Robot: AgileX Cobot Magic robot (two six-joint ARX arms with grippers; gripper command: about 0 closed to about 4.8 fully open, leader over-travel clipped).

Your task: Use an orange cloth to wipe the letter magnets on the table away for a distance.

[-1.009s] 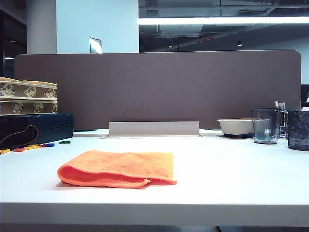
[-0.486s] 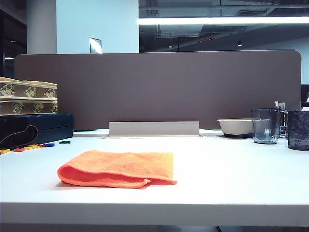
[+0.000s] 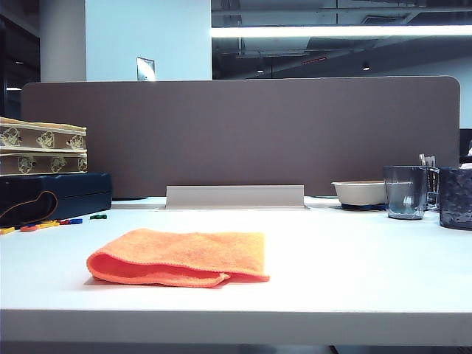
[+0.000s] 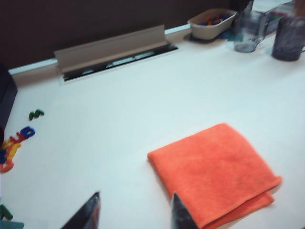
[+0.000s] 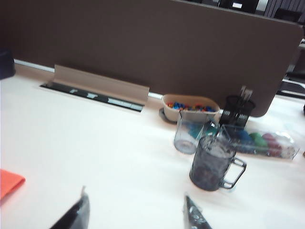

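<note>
Orange fuzzy microfibre cloth [image 3: 179,257] is what this is all about, but biggest first: the big plain white table [image 3: 354,258] with the brown partition panel [image 3: 243,133] along its back edge. The cloth lies folded flat near the front edge, a bit left of middle, nothing touching it. A dark blue case [image 3: 55,195] sits at the far left with two patterned boxes [image 3: 43,150] stacked on it. Over on the right there's a beige bowl [image 5: 189,108] of colourful bits, a clear cup [image 5: 187,134] and a dark glass mug [image 5: 212,163].

My left gripper [image 4: 135,213] hangs high up and back from the cloth, fingers spread apart with nothing between them. My right gripper [image 5: 137,210] is over the right half of the table, high up and well short of the mug, jaws wide and holding nothing too.

Smallest: the tiny coloured plastic letter magnets [image 4: 18,140], scattered by the blue case, well apart from the cloth.
</note>
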